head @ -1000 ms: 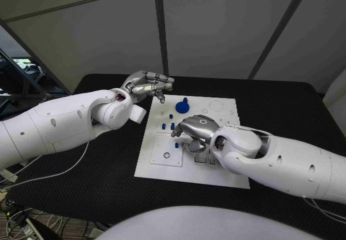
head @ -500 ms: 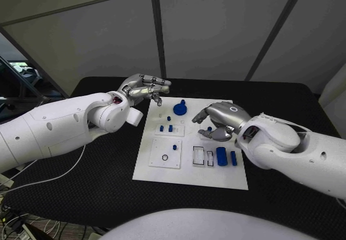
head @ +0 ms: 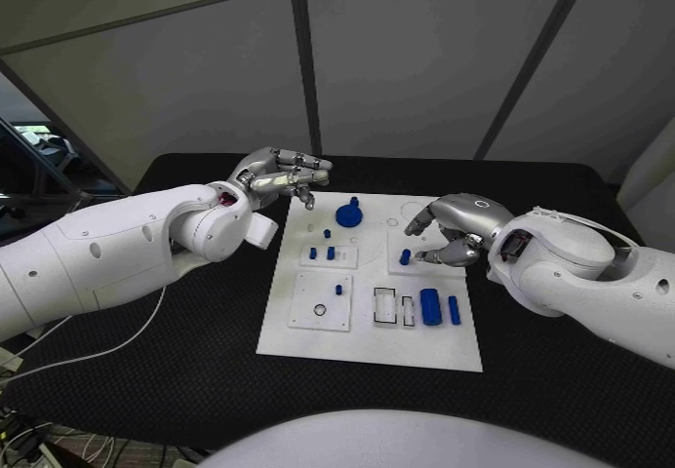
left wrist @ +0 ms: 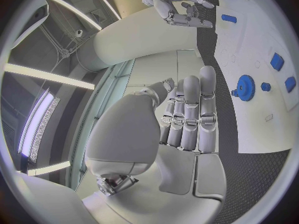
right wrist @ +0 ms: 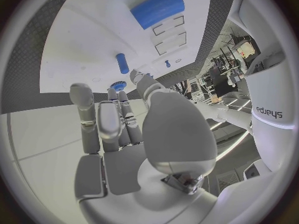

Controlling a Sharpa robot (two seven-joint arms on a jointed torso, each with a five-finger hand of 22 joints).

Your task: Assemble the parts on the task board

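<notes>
Board (head: 369, 336): white plate at table centre, long axis running 12 to 6 o'clock.

Parts on it: gear (head: 349, 209) at 12; two small pegs (head: 324, 252) at 10; one peg (head: 340, 289) on the left inset plate; short cylinder (head: 405, 257) just right of centre; large cylinder (head: 430, 305) and slim bar (head: 455, 309) at 4, lying side by side beyond the outlined slots.

Left hand (head: 286, 175): above the board's 11 o'clock corner, fingers curled loosely together, nothing held.

Right hand (head: 453, 228): at the board's 2 o'clock edge, fingers bent but parted, nothing held, just beside the short cylinder.

Step, as judged: right hand to fetch a part, likely the short cylinder. Advice: descend plumb over it, pinch it across its width, lift straight, and keep it upright for seating. Avoid brushing the neighbouring parts.
</notes>
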